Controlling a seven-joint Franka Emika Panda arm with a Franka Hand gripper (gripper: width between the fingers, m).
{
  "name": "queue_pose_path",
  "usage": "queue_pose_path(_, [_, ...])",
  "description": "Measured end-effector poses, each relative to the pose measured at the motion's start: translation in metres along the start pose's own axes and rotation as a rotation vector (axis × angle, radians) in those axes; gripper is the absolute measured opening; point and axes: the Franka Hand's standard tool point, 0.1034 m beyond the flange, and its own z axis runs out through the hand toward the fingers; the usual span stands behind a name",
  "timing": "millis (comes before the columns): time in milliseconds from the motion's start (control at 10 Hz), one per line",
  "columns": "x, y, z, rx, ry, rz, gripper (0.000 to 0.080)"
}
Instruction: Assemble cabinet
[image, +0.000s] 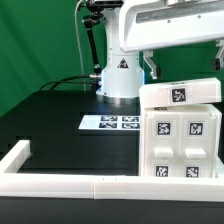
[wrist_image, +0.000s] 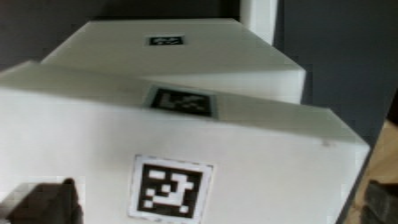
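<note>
The white cabinet (image: 185, 140) stands at the exterior view's right, with several square tags on its near face. A flat white block with at least two tags lies on top of it. My gripper (image: 183, 66) hangs just above that top block, its dark fingers spread to either side. In the wrist view the cabinet's tagged white faces (wrist_image: 196, 130) fill the picture. A dark finger (wrist_image: 45, 205) shows at one edge and the other finger (wrist_image: 381, 195) at the opposite edge. The gripper (wrist_image: 214, 205) looks open and holds nothing.
The marker board (image: 110, 122) lies flat on the black table in front of the robot base (image: 118, 80). The low white border rail (image: 60, 184) runs along the front edge and turns up the exterior view's left side. A green curtain hangs behind.
</note>
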Motion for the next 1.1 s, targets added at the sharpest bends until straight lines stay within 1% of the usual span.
queue_pose_path(100, [0.0,0.001,0.001,-0.013,-0.004,-0.116,0.0797])
queue_pose_path(200, [0.0,0.004,0.001,-0.017,-0.007,-0.243,0.0797])
queue_pose_path(500, [-0.001,0.006,0.002,-0.02,-0.01,-0.407,0.0797])
queue_pose_path(600, [-0.001,0.008,0.003,-0.025,-0.012,-0.492,0.0797])
queue_pose_path(800, [0.0,0.009,0.008,-0.032,-0.017,-0.753,0.0797])
queue_pose_path(1000, [0.005,0.011,0.011,-0.062,-0.039,-0.955,0.0797])
queue_pose_path(1100, [0.006,0.012,0.014,-0.069,-0.053,-1.023,0.0797])
